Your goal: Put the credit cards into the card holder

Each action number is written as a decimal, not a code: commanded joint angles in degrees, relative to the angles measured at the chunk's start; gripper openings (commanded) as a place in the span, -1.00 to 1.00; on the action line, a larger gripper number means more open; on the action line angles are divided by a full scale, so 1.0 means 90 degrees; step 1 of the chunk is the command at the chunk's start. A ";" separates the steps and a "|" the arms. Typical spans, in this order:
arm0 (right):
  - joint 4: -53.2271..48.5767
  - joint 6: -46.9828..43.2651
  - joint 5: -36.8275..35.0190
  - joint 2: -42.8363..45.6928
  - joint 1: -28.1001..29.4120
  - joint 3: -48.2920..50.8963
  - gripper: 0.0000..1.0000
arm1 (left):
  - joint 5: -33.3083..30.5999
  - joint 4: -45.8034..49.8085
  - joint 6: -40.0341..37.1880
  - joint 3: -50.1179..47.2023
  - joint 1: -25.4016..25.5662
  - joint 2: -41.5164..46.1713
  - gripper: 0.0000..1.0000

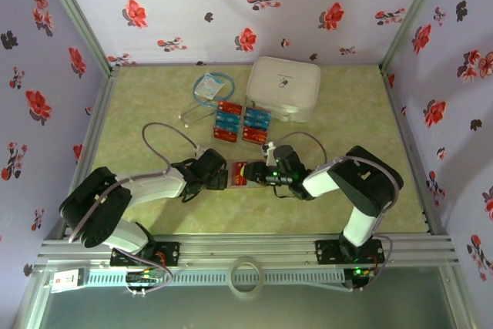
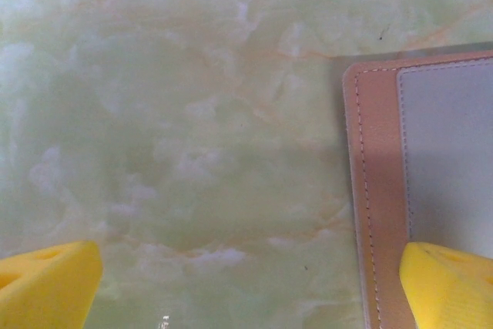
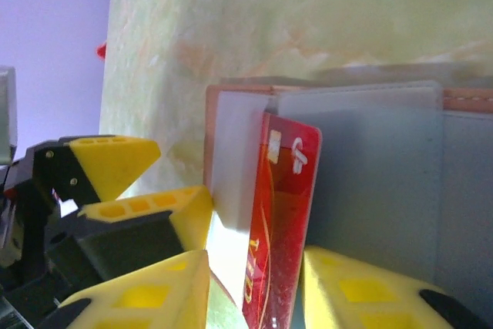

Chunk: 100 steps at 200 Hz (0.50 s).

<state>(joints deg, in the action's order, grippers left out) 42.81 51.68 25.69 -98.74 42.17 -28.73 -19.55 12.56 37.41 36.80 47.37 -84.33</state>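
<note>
The credit cards (image 1: 225,120) lie mostly in two short columns of red and blue on the green worktop (image 2: 192,113), just in front of a white case (image 1: 283,86) and farther from the arm bases than the card holder (image 3: 385,175). One red card (image 3: 277,221) is apart from them: we see it resting on the grey-blue inside of the open holder, its far end at the edge of a pocket. The right pincer (image 3: 258,283) straddles this card with its jaws partly apart. A sliver of gap beside one finger suggests the card is not pinched, though the angle is poor. The left pincer (image 2: 250,283) is spread wide and holds nothing, low over the worktop at the holder's tan corner, with one yellow finger overlapping the stitched edge.
</note>
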 commanded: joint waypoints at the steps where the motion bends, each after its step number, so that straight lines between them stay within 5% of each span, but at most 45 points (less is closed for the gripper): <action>1: -0.1334 -0.0480 -0.0211 0.0323 0.0021 -0.0179 -0.17 | -0.0121 0.0576 0.0104 0.0225 -0.0027 0.0201 1.00; 68: -0.3827 -0.1503 -0.0692 0.1000 0.0020 -0.1224 -0.02 | -0.0110 0.1140 -0.0072 0.0410 -0.0587 0.0751 0.99; 100: -0.4916 -0.1806 -0.1263 0.0950 0.0033 -0.1682 -0.33 | -0.0113 0.1302 -0.0133 0.0366 -0.0728 0.0711 0.99</action>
<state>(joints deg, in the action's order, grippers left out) 10.04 39.53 19.84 -90.80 42.17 -40.97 -19.53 20.67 37.19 39.72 41.58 -78.28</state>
